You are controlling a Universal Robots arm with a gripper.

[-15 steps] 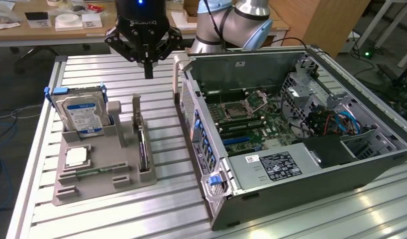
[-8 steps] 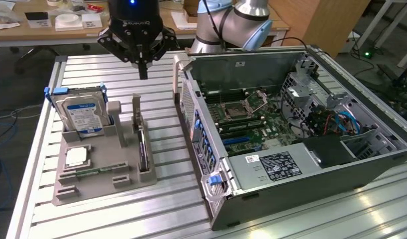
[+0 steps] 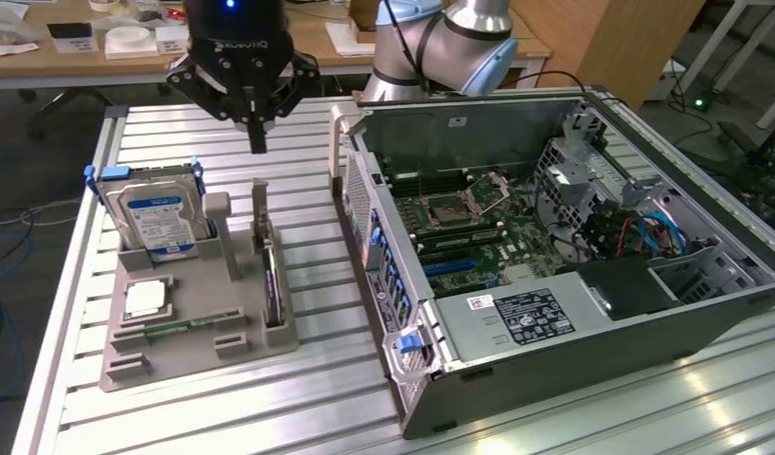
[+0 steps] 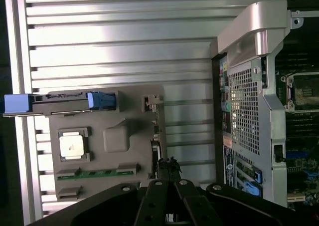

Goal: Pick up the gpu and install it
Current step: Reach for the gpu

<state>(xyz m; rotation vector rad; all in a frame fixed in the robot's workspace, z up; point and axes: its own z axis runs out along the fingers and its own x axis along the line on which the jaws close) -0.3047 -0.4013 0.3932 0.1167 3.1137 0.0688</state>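
one black gripper (image 3: 256,142), fingers pressed together, empty, hovers above gpu (image 3: 271,275), clear of it. gpu: thin dark card, on edge in slot of grey moulded fixture (image 3: 191,303), on ribbed aluminium table (image 3: 172,408). step judged: approach, pick not begun; grasp calls for fingers parted astride narrow edge. sheet-metal case (image 3: 577,370) open beside.

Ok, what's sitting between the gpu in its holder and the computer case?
Nothing. Between the gpu and the case there is just a bare strip of the slatted table, visible in both the exterior and wrist views.
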